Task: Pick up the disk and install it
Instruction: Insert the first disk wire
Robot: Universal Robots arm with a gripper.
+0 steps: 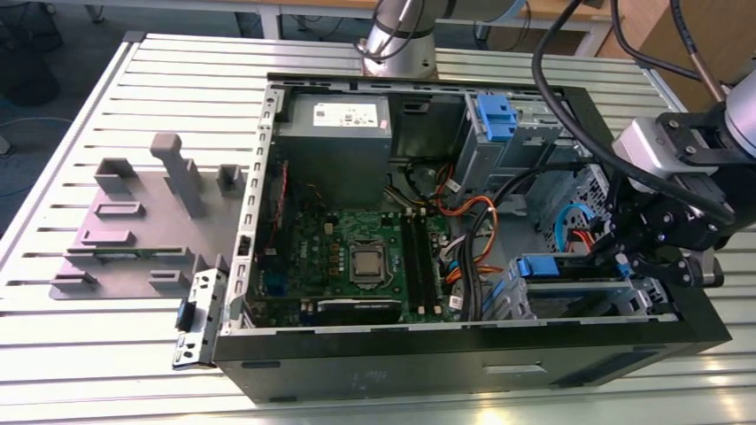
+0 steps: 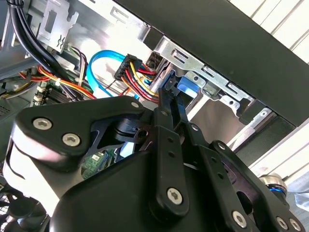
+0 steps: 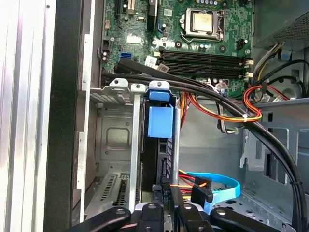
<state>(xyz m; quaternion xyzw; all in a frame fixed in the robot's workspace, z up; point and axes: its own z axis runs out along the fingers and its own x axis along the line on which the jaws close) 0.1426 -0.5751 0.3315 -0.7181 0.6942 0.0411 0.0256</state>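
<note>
The pincer [image 1: 644,257] hangs inside the open computer case [image 1: 473,354]; whether it pinches anything cannot be told. Just beside it, the disk [image 3: 159,121] stands on edge in the metal drive cage [image 3: 113,145], long axis running into the bay, blue tab toward the motherboard [image 3: 193,29]. The exterior view adds the grey slatted surface [image 1: 119,354].
</note>
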